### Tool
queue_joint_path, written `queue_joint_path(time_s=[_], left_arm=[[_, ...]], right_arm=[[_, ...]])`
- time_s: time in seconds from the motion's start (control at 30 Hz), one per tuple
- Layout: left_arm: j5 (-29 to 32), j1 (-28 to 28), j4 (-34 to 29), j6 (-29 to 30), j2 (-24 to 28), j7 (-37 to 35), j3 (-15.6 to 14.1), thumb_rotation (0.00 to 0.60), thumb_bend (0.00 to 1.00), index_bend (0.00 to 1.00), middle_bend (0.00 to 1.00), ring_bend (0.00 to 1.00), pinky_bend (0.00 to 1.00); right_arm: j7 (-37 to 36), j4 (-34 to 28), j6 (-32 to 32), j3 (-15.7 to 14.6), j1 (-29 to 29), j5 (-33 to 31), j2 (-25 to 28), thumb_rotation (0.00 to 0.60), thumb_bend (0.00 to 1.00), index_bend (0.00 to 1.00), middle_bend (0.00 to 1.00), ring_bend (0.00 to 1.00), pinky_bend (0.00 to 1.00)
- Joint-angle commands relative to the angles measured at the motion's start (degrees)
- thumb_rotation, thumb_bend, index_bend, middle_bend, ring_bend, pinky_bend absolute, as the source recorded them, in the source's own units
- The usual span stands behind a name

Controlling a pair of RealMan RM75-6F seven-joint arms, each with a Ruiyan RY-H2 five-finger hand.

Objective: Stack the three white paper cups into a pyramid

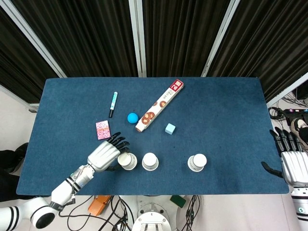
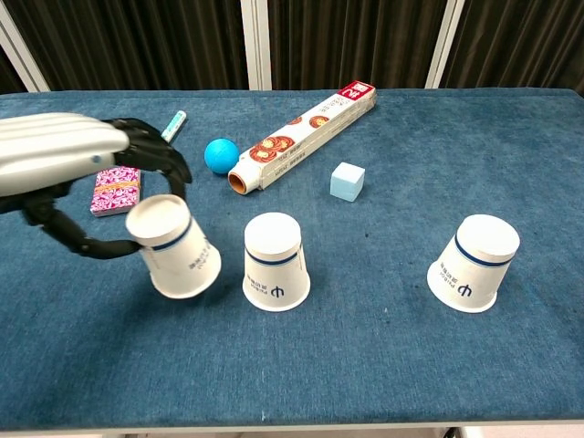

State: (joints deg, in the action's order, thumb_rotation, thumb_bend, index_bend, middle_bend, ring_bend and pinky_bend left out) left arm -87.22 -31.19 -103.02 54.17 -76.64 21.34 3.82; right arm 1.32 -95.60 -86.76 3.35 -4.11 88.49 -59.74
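**Colours and patterns on the table**

Dark blue felt table cover (image 2: pixel 383 365). White paper cups (image 2: pixel 276 262) with navy band and logo. Bright blue ball (image 2: pixel 220 155). Pale blue cube (image 2: pixel 348 182). Pink patterned card pack (image 2: pixel 116 191). Silver-and-black left hand (image 2: pixel 68 169).

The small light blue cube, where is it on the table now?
In the head view the light blue cube sits mid-table, just right of the long foil box and behind the middle cup.
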Motion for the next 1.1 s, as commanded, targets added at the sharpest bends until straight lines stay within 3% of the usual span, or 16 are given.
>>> queue_joint_path(time_s=[0.03, 0.67, 1.1], left_arm=[[2.91, -2.01, -0.20, -2.05, -1.59, 3.30, 0.91, 0.600, 0.36, 0.44, 0.21, 0.13, 0.00], [10.95, -6.99, 0.84, -3.98, -6.21, 9.16, 1.19, 0.600, 0.35, 0.44, 0.21, 0.13, 0.00], [11.69, -7.64, 1.08, -1.91, -6.71, 9.95, -0.38, 0.600, 0.21, 0.34, 0.21, 0.13, 0.00]], right_arm=[[-0.14, 0.02, -0.15, -0.06, 0.15, -0.01, 0.05, 0.600, 0.29, 0.00, 0.08, 0.00, 0.08], [-0.83, 0.30, 0.33, -0.13, 0.26, -0.33, -0.07, 0.600, 0.29, 0.00, 0.08, 0.00, 0.08], [-1.01, 0.15, 0.33, -0.26, 0.32, -0.06, -0.04, 0.600, 0.29, 0.00, 0.08, 0.00, 0.08]])
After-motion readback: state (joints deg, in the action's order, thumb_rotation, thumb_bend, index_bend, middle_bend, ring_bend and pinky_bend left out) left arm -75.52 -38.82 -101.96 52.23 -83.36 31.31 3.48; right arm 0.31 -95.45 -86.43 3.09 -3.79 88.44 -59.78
